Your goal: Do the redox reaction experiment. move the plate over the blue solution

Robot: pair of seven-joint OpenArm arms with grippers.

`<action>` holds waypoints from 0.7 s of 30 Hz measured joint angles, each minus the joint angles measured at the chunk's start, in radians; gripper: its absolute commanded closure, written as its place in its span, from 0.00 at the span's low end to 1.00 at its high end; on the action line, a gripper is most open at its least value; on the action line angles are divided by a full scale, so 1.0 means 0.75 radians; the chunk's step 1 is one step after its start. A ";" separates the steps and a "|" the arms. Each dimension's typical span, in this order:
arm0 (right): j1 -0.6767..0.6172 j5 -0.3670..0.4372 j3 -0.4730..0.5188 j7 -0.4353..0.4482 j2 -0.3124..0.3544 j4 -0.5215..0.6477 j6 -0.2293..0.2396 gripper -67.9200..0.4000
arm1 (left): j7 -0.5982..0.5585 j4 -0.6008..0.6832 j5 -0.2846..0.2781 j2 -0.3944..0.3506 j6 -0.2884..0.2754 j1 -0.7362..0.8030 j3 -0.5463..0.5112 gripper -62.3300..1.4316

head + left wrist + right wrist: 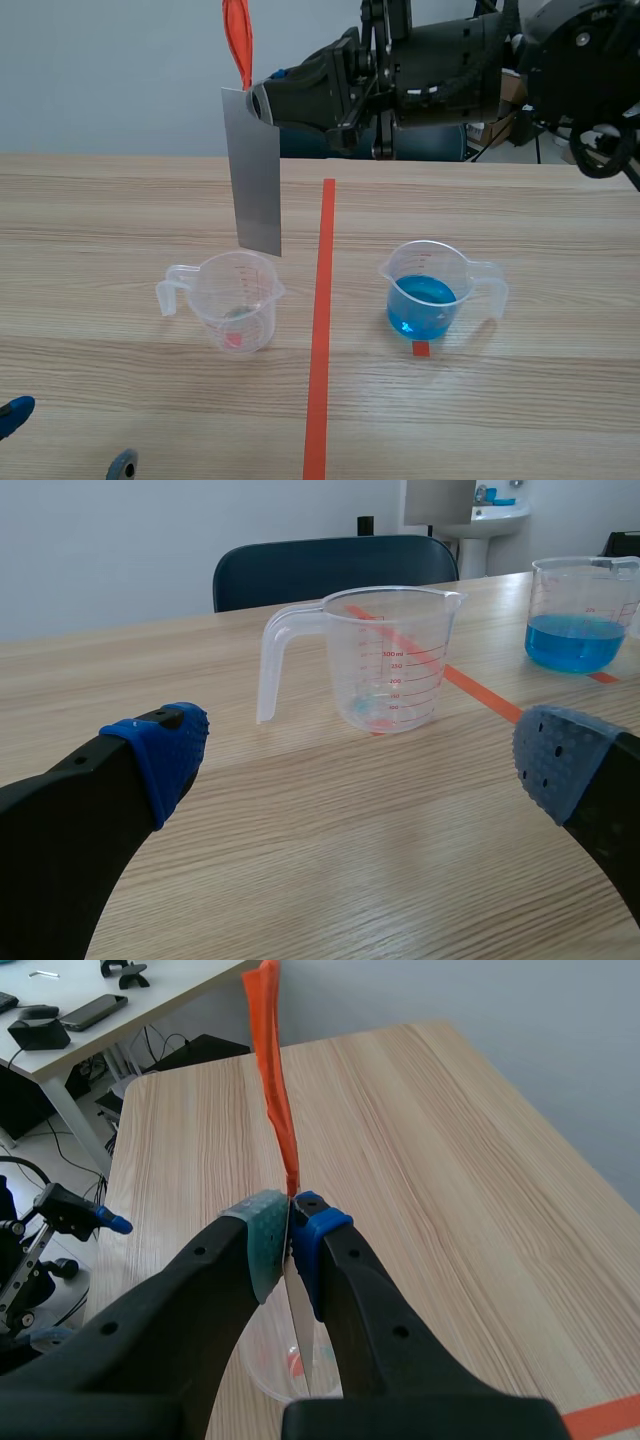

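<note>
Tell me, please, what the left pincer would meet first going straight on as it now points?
Probably the clear measuring cup, standing ahead of the open left pincer, about in line with its gap, though depth is hard to judge. The blue solution cup lies aside.

The table (120, 200) is seen from between the arms, facing forward and slightly down. The left wrist view is taken low, near the tabletop; the empty cup (236, 300) and blue solution (420, 305), in the scene view's lower half, are shared. The right wrist view is aimed steeply down past the right gripper (290, 1230), sharing the plate (255, 170) and empty cup.
</note>
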 measured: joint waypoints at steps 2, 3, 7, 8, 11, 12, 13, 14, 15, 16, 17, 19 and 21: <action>0.000 0.010 0.000 0.005 0.034 0.000 0.004 0.97 | 0.000 0.000 0.000 0.000 0.000 0.000 0.000 0.00; 0.000 0.019 0.000 0.006 0.051 0.000 0.005 0.97 | -0.001 0.000 -0.001 -0.001 0.000 0.001 0.000 0.00; 0.000 0.065 0.000 0.054 0.132 0.000 0.065 0.97 | -0.098 0.002 -0.002 -0.050 0.000 0.027 0.001 0.00; 0.000 0.073 0.000 0.061 0.155 0.000 0.078 0.97 | -0.122 0.003 -0.004 -0.075 0.000 0.042 0.001 0.00; 0.000 0.083 0.000 0.072 0.227 0.000 0.087 0.97 | -0.106 0.004 -0.031 -0.155 0.000 0.101 0.001 0.00; 0.000 0.084 0.000 0.087 0.248 0.000 0.101 0.97 | -0.106 0.004 -0.036 -0.179 0.000 0.117 0.001 0.00; 0.000 0.093 0.000 0.104 0.273 0.000 0.120 0.97 | -0.106 0.004 -0.037 -0.201 0.000 0.131 0.001 0.00; 0.000 0.093 0.000 0.120 0.297 0.000 0.133 0.97 | -0.105 0.005 -0.037 -0.221 0.000 0.141 0.001 0.00; 0.000 0.094 0.000 0.132 0.320 0.000 0.133 0.97 | -0.101 0.012 -0.043 -0.241 0.000 0.150 0.001 0.00; 0.000 0.093 0.000 0.141 0.343 0.000 0.133 0.97 | -0.101 0.021 -0.052 -0.259 0.000 0.158 0.001 0.00; 0.000 0.093 0.000 0.160 0.368 0.000 0.135 0.97 | -0.101 0.035 -0.064 -0.279 0.000 0.166 0.001 0.00; 0.000 0.100 0.000 0.200 0.424 0.000 0.157 0.97 | -0.101 0.070 -0.072 -0.323 0.000 0.185 0.001 0.00; 0.000 0.128 0.000 0.233 0.481 0.000 0.167 0.97 | -0.101 0.118 -0.074 -0.372 0.000 0.211 0.001 0.00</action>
